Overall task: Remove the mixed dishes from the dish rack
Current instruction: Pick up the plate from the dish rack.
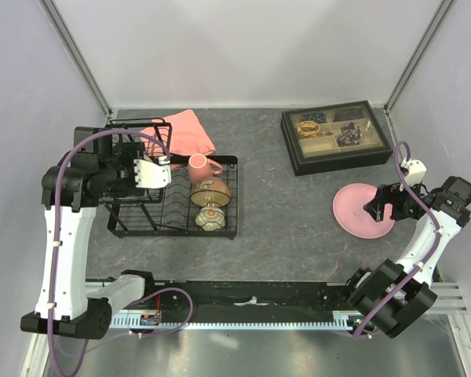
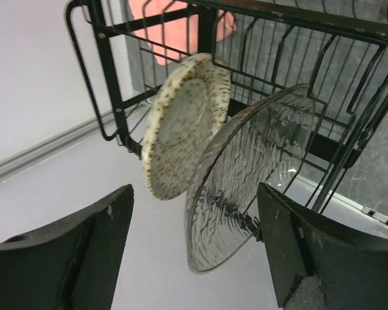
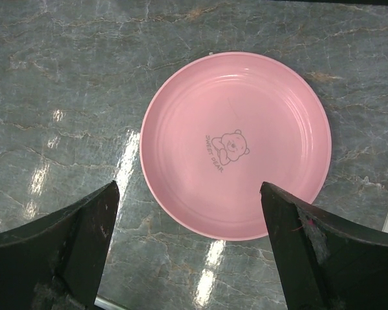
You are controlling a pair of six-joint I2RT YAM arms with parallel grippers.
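while the pink plate (image 3: 236, 145) lies flat on the table (image 1: 282, 204) at the right, already out of the rack (image 1: 145, 214), the right pincer (image 3: 187, 187) hangs spread above it and holds nothing. the step in hand looks to be on the left. the left pincer (image 2: 194, 190) is spread too, its fingers either side of a speckled bowl (image 2: 181, 123) and a glass plate (image 2: 252, 174) that stand on edge between the rack's wires, and it grips neither. i'd say the next move calls for choosing one rim, likely the glass plate's, closing on it and lifting clear of the wires. the mug (image 1: 199, 166) and a brown bowl (image 1: 210, 191) sit on the flat base.
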